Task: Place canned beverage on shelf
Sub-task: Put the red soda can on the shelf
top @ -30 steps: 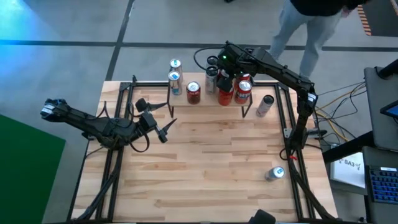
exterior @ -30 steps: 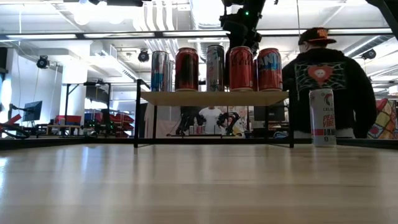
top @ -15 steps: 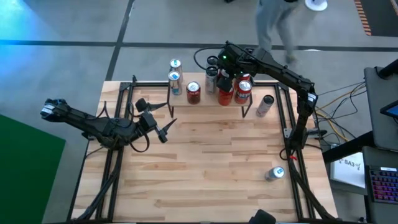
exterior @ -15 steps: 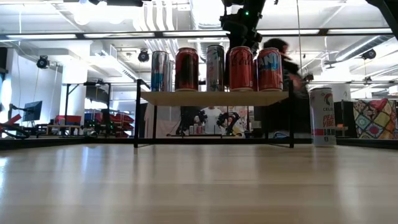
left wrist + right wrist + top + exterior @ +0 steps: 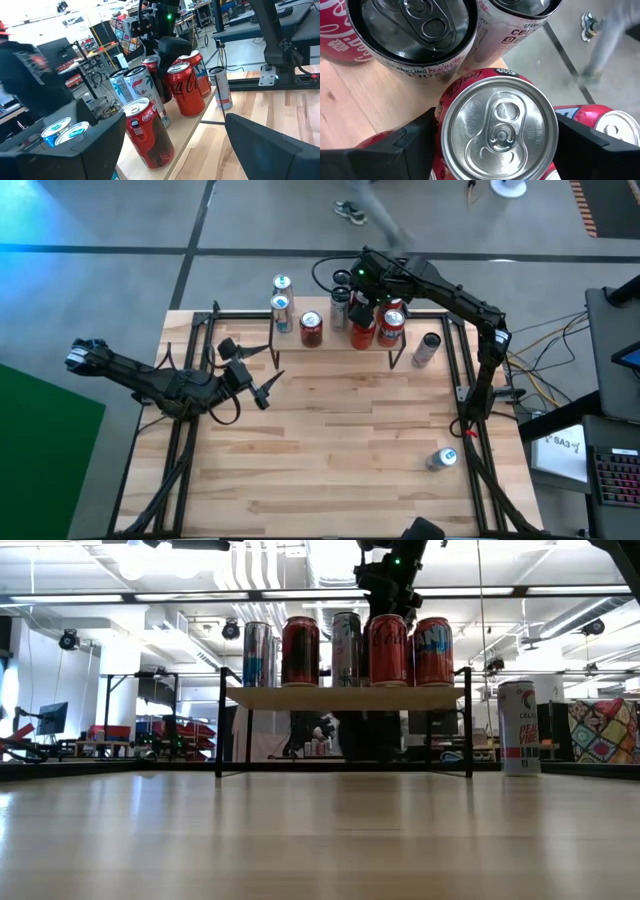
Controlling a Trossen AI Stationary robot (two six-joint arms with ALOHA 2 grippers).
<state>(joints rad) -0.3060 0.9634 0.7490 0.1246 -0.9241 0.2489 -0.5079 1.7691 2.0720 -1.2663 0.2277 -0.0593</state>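
Note:
The shelf (image 5: 345,698), a low plank on black legs, stands at the table's far edge (image 5: 340,340). Several cans stand upright on it: blue and silver ones (image 5: 257,653) and red ones (image 5: 300,650). My right gripper (image 5: 364,308) reaches down from the far right over a red cola can (image 5: 497,127) in the shelf's row (image 5: 388,650), shut on it. My left gripper (image 5: 258,373) hangs open and level above the table's left part, holding nothing and facing the shelf. My right gripper has the red cola can's upper wall (image 5: 440,120), just under the rim, pinched between its two fingers (image 5: 415,142), one on each side. The fingers slant down from above. The can stands upright with its base on the shelf's plank, its top showing between them.
A white can (image 5: 518,727) stands on the table just right of the shelf (image 5: 428,350). Another can (image 5: 441,459) sits near the table's right edge. Black frame rails (image 5: 455,395) run along the table's sides. The wooden middle of the table (image 5: 340,440) holds nothing.
Both arms have kept still, and the cans stand as before. A person beyond the table's far edge has walked off toward the left.

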